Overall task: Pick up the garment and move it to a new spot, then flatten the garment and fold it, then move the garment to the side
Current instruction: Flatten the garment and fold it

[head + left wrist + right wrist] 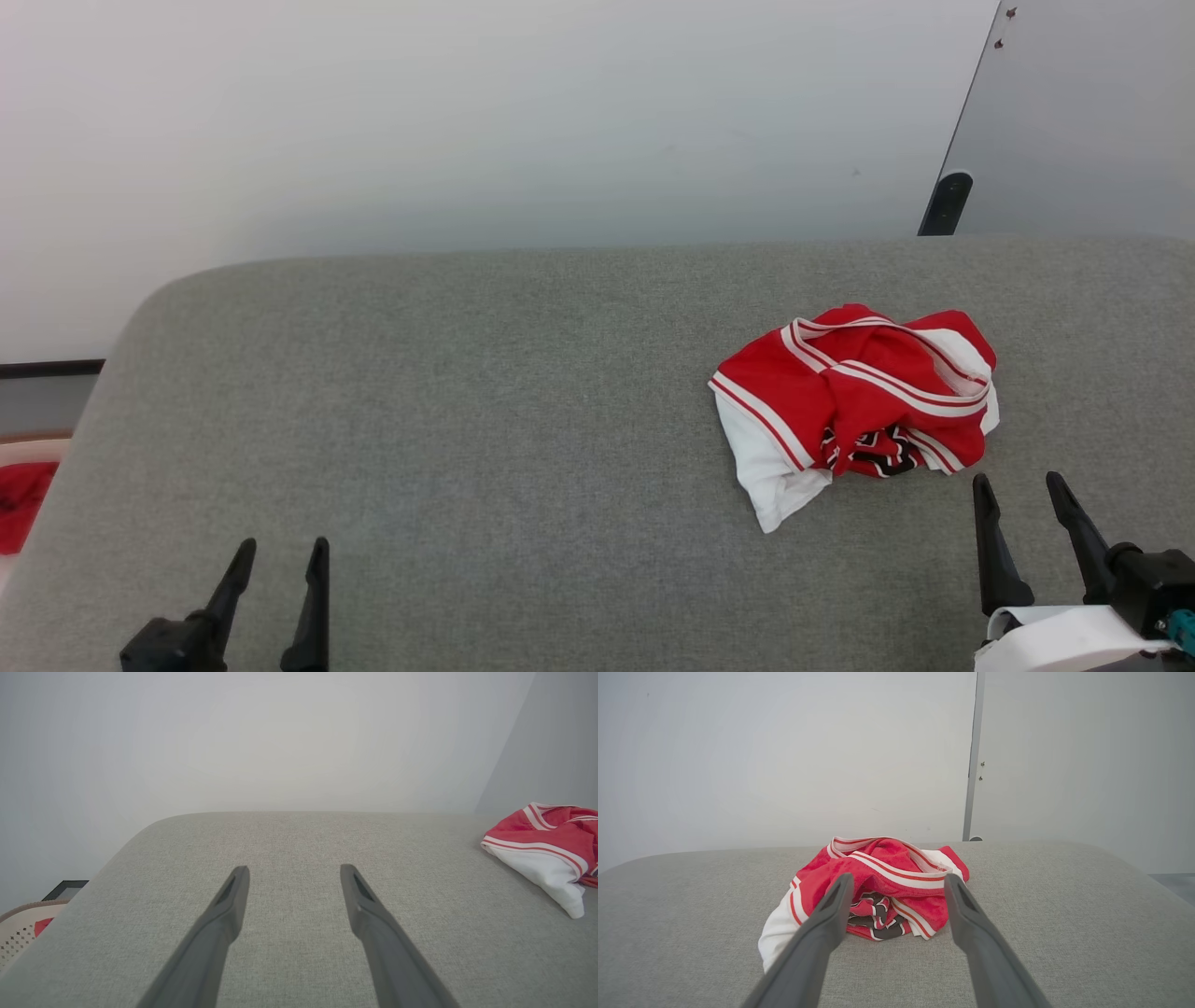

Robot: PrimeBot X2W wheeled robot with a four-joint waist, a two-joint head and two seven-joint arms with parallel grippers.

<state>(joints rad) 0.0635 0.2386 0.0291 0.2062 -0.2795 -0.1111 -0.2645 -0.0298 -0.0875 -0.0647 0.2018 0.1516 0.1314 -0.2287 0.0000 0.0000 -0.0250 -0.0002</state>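
Red and white, the garment point(854, 401) lies crumpled on the right half of the grey cushion point(467, 420), not yet lifted. My right gripper point(1018, 481) hovers just short of its near edge, fingers spread wide and empty. Along them the heap sits ahead, a little to the left. Its longer run goes across my fingers, white sleeve toward my left. My left gripper point(285, 543), likewise spread and empty, is well apart across bare fabric. I judge the right arm nearer, but the pick falls to the left one.
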